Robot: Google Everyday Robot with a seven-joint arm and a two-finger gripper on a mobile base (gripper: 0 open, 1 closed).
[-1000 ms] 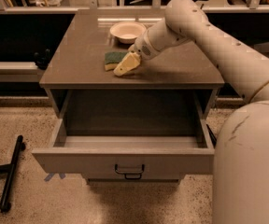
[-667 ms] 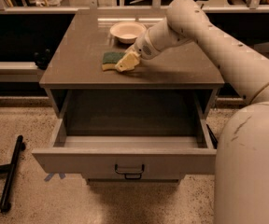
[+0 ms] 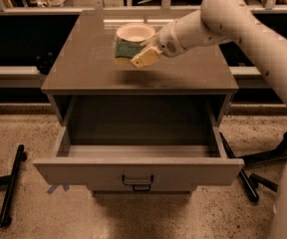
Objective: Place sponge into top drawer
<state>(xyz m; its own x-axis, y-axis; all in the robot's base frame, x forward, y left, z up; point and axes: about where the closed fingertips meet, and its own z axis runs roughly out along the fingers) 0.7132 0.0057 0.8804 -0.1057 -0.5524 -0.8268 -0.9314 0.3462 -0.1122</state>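
The sponge (image 3: 124, 51), dark green on top with a yellow base, is held just above the cabinet top, in front of the cream bowl (image 3: 135, 32); its shadow lies on the surface below. My gripper (image 3: 136, 57) reaches in from the right and is shut on the sponge's right end, with one cream finger (image 3: 145, 58) showing in front. The top drawer (image 3: 138, 172) is pulled out wide and looks empty inside, its dark handle (image 3: 137, 182) at the centre of the front panel.
The cabinet top (image 3: 83, 68) is a brown slab. A black pole (image 3: 11, 190) lies on the speckled floor at the left. Black stand legs (image 3: 245, 176) lie at the right of the drawer. My arm (image 3: 253, 29) spans the upper right.
The gripper has closed on the sponge and lifted it off the cabinet top, moving slightly right and up. The drawer and bowl have not moved.
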